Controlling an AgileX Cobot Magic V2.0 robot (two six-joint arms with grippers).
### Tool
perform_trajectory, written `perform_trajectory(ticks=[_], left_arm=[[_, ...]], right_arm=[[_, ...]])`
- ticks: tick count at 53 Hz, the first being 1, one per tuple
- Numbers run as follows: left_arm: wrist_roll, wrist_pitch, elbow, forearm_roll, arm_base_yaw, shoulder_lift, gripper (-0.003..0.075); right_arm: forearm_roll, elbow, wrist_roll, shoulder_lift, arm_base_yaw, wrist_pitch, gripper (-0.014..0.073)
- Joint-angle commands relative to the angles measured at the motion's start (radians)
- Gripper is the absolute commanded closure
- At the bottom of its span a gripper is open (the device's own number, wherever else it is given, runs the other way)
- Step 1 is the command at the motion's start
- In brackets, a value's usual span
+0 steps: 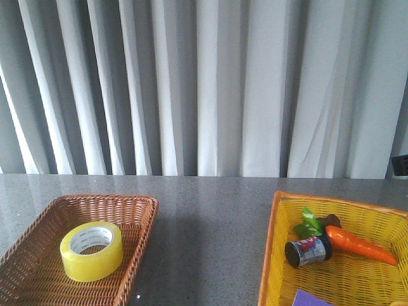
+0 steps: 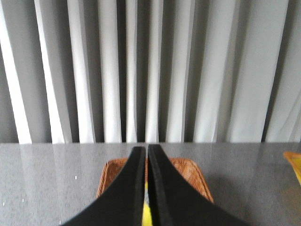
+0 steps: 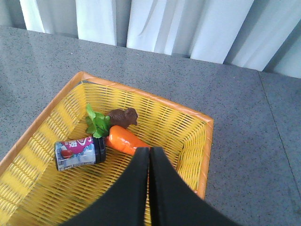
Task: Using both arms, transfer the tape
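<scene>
The yellow tape roll (image 1: 92,250) with a white printed core lies flat in the brown wicker basket (image 1: 137,210) at the front left. In the left wrist view only a thin yellow strip of the tape (image 2: 146,214) shows between the fingers. My left gripper (image 2: 146,149) is shut and empty, above and on the near side of the brown basket (image 2: 188,169). My right gripper (image 3: 149,151) is shut and empty, above the yellow basket (image 3: 56,110). Only a bit of my right arm shows in the front view, at the right edge.
The yellow basket (image 1: 280,223) at the front right holds a small can (image 1: 308,250), a toy carrot (image 1: 357,244) with green leaves, a brown piece and a purple item (image 1: 310,298). They also show in the right wrist view: can (image 3: 77,154), carrot (image 3: 124,140). Grey curtains hang behind the table.
</scene>
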Motion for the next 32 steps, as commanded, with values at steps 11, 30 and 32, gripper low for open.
perform_trajectory(ticks=[11,30,32], left_arm=[[-0.002,-0.277,0.435,0.003,-0.002,-0.275,0.0727],[-0.002,-0.452,0.806,0.021,0.001,-0.479,0.0727],[-0.002,-0.418,0.806,0.028,0.003,-0.475,0.0727]], right_arm=[[-0.022,-0.026,-0.003,-0.021,-0.001,-0.060,0.0602],[-0.022,-0.026,-0.003,-0.021,-0.001,-0.060,0.0602],[-0.022,-0.026,-0.003,-0.021,-0.001,-0.060,0.0602]])
